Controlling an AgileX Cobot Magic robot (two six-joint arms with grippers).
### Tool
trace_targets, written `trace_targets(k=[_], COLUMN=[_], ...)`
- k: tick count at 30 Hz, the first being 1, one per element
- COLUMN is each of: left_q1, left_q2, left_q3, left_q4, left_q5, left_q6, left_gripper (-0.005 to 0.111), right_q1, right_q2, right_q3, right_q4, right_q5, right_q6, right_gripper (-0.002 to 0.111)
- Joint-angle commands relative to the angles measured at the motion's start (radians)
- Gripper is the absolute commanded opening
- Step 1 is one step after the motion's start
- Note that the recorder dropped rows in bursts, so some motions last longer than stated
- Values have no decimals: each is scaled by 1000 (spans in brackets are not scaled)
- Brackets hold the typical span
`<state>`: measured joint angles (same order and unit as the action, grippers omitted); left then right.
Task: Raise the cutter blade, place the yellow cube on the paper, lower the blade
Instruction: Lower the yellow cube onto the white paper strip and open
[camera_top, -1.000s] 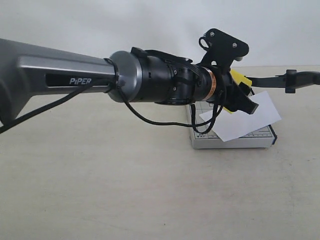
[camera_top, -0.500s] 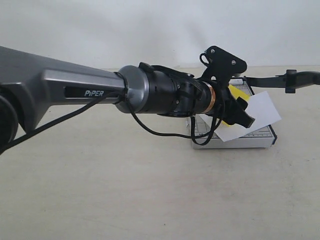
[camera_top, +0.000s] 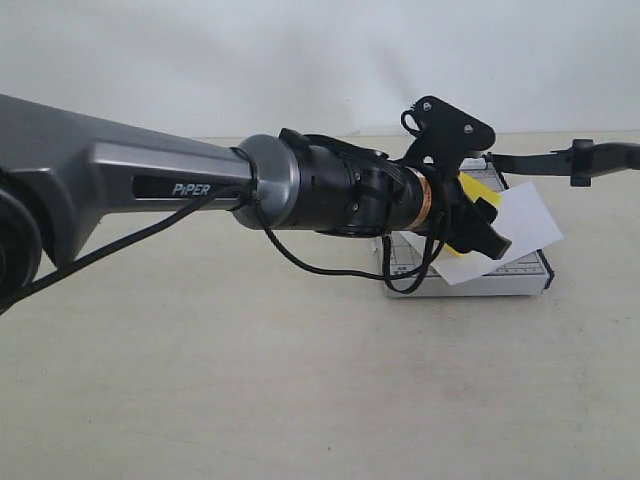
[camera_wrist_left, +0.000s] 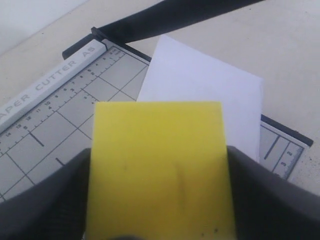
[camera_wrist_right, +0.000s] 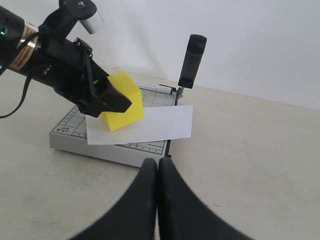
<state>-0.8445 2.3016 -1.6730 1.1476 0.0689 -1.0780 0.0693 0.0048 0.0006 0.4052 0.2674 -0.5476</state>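
My left gripper (camera_top: 480, 222) (camera_wrist_left: 157, 200) (camera_wrist_right: 107, 100) is shut on the yellow cube (camera_top: 470, 186) (camera_wrist_left: 157, 165) (camera_wrist_right: 126, 102). It holds the cube low over the end of the white paper (camera_top: 525, 225) (camera_wrist_left: 200, 75) (camera_wrist_right: 160, 125) farthest from the cutting edge. Whether the cube touches the sheet I cannot tell. The paper lies on the grey gridded cutter base (camera_top: 470, 282) (camera_wrist_left: 65, 110) (camera_wrist_right: 100, 150) and overhangs its cutting edge. The black cutter blade (camera_top: 545, 160) (camera_wrist_left: 165, 17) (camera_wrist_right: 192, 57) stands raised from its hinge. My right gripper (camera_wrist_right: 158, 162) is shut on nothing, back from the base's near side.
The cutter sits on a beige table (camera_top: 250, 380) with a white wall behind it. A black cable (camera_top: 400, 272) loops down from the left wrist in front of the base. The long left arm (camera_top: 150, 180) spans the left half of the exterior view.
The left arm has brought the yellow cube down toward the paper. Blade, paper and base have not moved.
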Motion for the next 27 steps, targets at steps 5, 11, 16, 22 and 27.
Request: trace_targets(k=[5, 11, 16, 22, 27], left_q1=[-5, -5, -5, -5, -5], left_q2=[7, 7, 7, 7, 7], left_q3=[-6, -6, -6, -26, -64], left_q4=[4, 4, 4, 23, 23], left_q5=[-19, -24, -33, -43, -39], left_q6=[-2, 3, 6, 6, 6], left_gripper=[34, 57, 57, 57, 57], right_q1=[0, 0, 0, 0, 0], right_q2=[-5, -5, -5, -5, -5], right_q3=[-1, -1, -1, -1, -1], right_q4=[4, 4, 4, 4, 4], right_q5=[-4, -4, -4, -4, -4], right_q6=[-3, -3, -3, -1, -1], right_gripper=[0, 0, 0, 0, 0])
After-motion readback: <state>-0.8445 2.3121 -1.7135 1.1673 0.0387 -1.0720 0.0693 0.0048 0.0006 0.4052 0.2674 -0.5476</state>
